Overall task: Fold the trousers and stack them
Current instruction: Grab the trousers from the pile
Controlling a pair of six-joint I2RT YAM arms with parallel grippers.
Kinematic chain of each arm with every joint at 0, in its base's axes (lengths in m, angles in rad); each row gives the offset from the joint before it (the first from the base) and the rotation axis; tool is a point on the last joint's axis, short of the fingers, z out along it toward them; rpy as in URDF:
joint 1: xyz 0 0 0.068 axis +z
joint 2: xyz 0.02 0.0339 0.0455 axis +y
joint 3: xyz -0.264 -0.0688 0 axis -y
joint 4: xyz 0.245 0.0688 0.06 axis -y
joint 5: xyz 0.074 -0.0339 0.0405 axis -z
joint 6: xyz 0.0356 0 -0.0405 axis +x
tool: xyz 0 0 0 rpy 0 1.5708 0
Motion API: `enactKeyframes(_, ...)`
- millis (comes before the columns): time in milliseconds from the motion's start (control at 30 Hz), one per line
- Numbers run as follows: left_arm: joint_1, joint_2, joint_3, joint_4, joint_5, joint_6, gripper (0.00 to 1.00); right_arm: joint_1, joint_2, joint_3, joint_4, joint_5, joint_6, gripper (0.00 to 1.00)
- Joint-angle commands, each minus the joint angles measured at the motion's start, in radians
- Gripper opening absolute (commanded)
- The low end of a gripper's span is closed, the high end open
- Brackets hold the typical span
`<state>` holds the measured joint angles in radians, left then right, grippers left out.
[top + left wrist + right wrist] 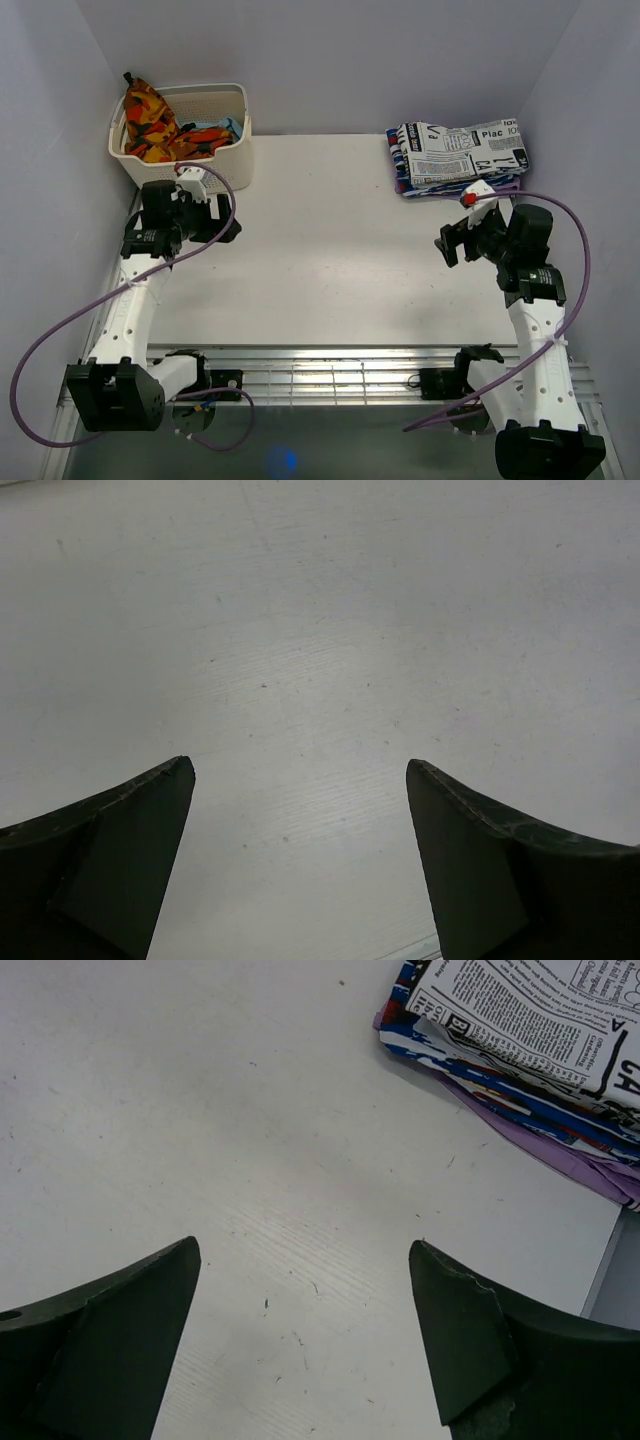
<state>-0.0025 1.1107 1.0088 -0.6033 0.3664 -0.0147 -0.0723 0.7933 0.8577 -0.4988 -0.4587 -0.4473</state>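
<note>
A stack of folded trousers (458,157) lies at the table's far right, newspaper-print pair on top, blue and purple pairs under it; its edge shows in the right wrist view (530,1050). Unfolded trousers, orange-patterned (152,122) and blue, sit in the white basket (235,150) at the far left. My left gripper (225,232) is open and empty over bare table, right of the basket; its view (300,770) shows only table. My right gripper (450,243) is open and empty, just in front of the stack (305,1250).
The white table (330,250) lies between the arms. Purple cables loop from both arms. A metal rail (330,375) runs along the near edge. Grey walls close in the left, right and back.
</note>
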Motion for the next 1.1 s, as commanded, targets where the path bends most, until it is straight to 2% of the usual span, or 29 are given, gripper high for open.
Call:
enactKeyframes(0,0.038,-0.043,0.023,-0.018,-0.006,-0.007,0.98,-0.004,0.035,0.042,-0.029,0.012,0.015,0.9)
enactKeyframes(133,0.053,0.061,0.225,-0.101,-0.027,-0.013,0.98,-0.001,0.22,0.196,-0.133,0.132,0.038,0.9)
enactKeyframes(167,0.056,0.13,0.355,-0.119,-0.029,-0.013,0.98,-0.001,0.25,0.234,-0.154,0.15,0.05,0.9)
enactKeyframes(233,0.067,0.213,0.504,-0.174,-0.067,-0.013,0.98,-0.001,0.303,0.329,-0.188,0.202,0.077,0.9)
enactKeyframes(267,0.078,0.307,0.662,-0.193,-0.075,-0.019,0.98,-0.003,0.311,0.354,-0.188,0.216,0.087,0.9)
enactKeyframes(300,0.09,0.364,0.751,-0.237,-0.09,-0.027,0.98,-0.003,0.314,0.374,-0.185,0.225,0.093,0.9)
enactKeyframes(367,0.142,0.498,0.957,-0.298,-0.095,-0.068,0.98,-0.003,0.302,0.392,-0.153,0.213,0.084,0.9)
enactKeyframes(400,0.16,0.608,1.116,-0.314,-0.112,-0.083,0.98,-0.004,0.294,0.388,-0.132,0.177,0.076,0.9)
enactKeyframes(467,0.182,0.681,1.209,-0.29,-0.203,-0.096,0.98,-0.004,0.284,0.385,-0.1,0.138,0.085,0.9)
enactKeyframes(533,0.196,0.797,1.35,-0.271,-0.237,-0.1,0.98,-0.003,0.303,0.395,-0.096,0.083,0.105,0.9)
enactKeyframes(600,0.199,0.868,1.409,-0.228,-0.286,-0.087,0.98,-0.003,0.333,0.418,-0.099,0.072,0.122,0.9)
enactKeyframes(800,0.21,1.047,1.395,-0.092,-0.398,-0.062,0.98,-0.003,0.477,0.484,-0.161,0.069,0.134,0.9)
enactKeyframes(1067,0.21,1.277,1.387,-0.05,-0.465,-0.03,0.98,-0.001,0.54,0.458,-0.167,0.063,0.137,0.9)
